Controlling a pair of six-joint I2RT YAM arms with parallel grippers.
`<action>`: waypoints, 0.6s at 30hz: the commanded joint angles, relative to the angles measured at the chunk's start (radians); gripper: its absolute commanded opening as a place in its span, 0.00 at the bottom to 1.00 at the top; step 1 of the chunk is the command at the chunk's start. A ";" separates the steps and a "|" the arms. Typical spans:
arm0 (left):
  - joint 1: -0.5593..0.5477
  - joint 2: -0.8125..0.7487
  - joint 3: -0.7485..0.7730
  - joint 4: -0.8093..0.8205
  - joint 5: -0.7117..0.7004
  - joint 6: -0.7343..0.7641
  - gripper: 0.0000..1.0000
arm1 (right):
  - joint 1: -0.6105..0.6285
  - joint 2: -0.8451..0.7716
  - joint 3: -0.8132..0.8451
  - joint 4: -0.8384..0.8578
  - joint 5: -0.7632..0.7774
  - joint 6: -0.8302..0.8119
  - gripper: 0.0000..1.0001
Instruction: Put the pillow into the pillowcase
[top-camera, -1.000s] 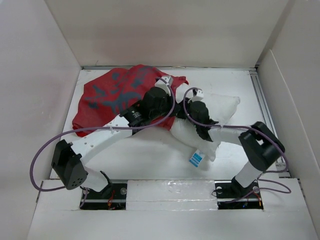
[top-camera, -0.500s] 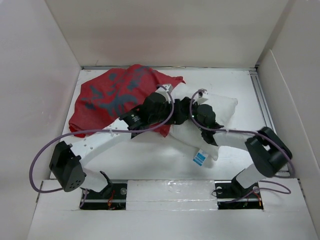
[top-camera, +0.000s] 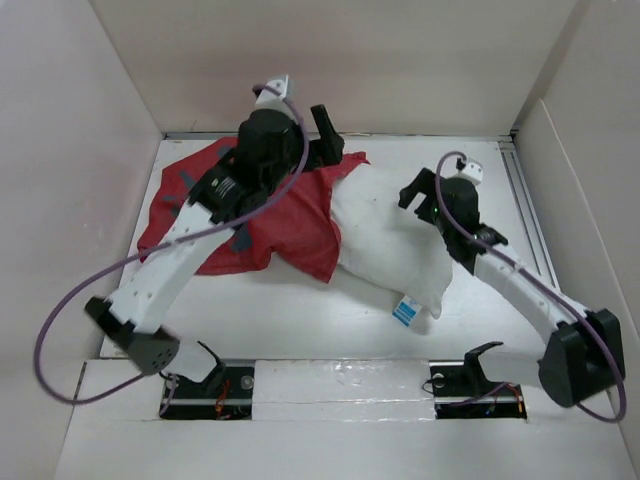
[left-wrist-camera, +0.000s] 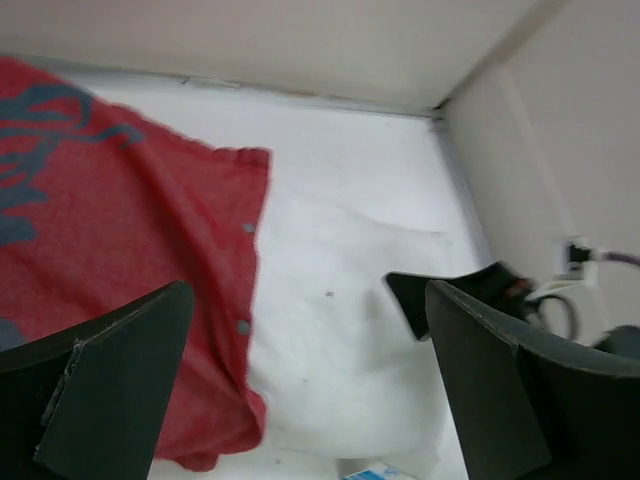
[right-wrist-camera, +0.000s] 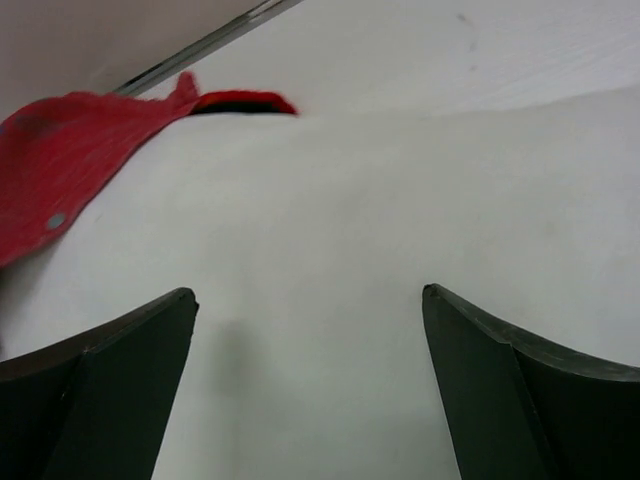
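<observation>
plump white pillow (top-camera: 390, 245), rumpled red fabric pillowcase (top-camera: 295, 225)

There were one plump white oblong pillow (top-camera: 385, 240), one red fabric pillowcase (top-camera: 290, 220), perhaps two small grey snaps (left-wrist-camera: 243, 326), a left gripper (left-wrist-camera: 305, 295) and a right gripper (right-wrist-camera: 308, 295).

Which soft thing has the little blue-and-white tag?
The plump white pillow: its tag sits at its near end. The red fabric pillowcase shows none.
</observation>
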 joint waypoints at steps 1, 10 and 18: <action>0.083 0.307 0.177 -0.130 0.013 0.053 1.00 | -0.076 0.181 0.249 -0.179 -0.028 -0.147 1.00; 0.069 0.801 0.366 -0.264 0.031 0.079 0.85 | -0.052 0.397 0.206 -0.155 -0.223 -0.183 1.00; 0.069 1.010 0.765 -0.195 0.333 0.191 0.82 | 0.221 0.209 -0.097 0.193 -0.536 0.001 1.00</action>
